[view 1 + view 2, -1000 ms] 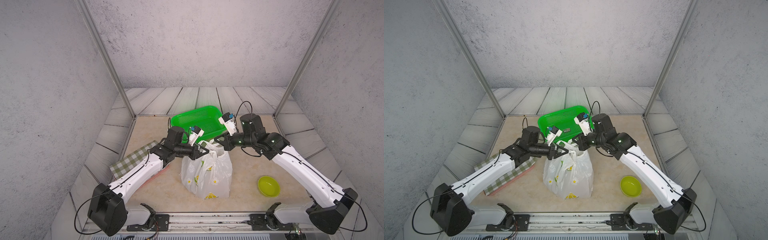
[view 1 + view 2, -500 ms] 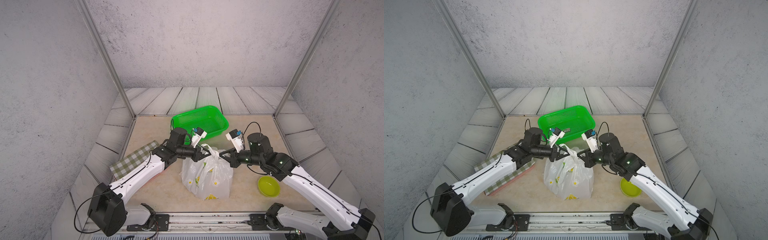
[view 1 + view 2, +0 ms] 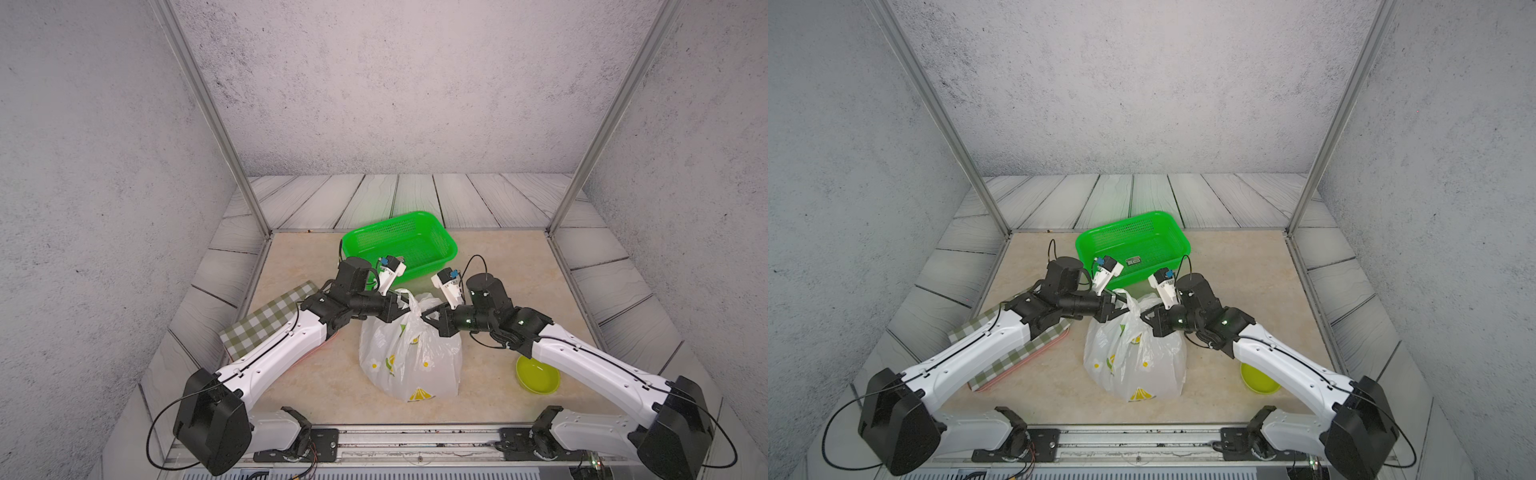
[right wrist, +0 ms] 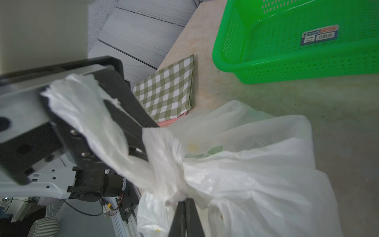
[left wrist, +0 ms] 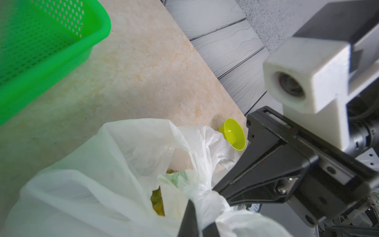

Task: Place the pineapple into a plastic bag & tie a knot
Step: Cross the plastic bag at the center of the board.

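The left gripper (image 3: 397,308) stays pinched on one handle of the plastic bag (image 3: 409,361), which stands mid-table. The right gripper (image 3: 429,318), clamped on the other handle, has swung away from the green basket (image 3: 451,249) toward the front, wrapping it around the left gripper; tying is still under way

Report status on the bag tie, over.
Both jaws shut on the plastic bag handles. No knot yet, the handles only cross between them. Green basket, yellow bowl stand apart from it.
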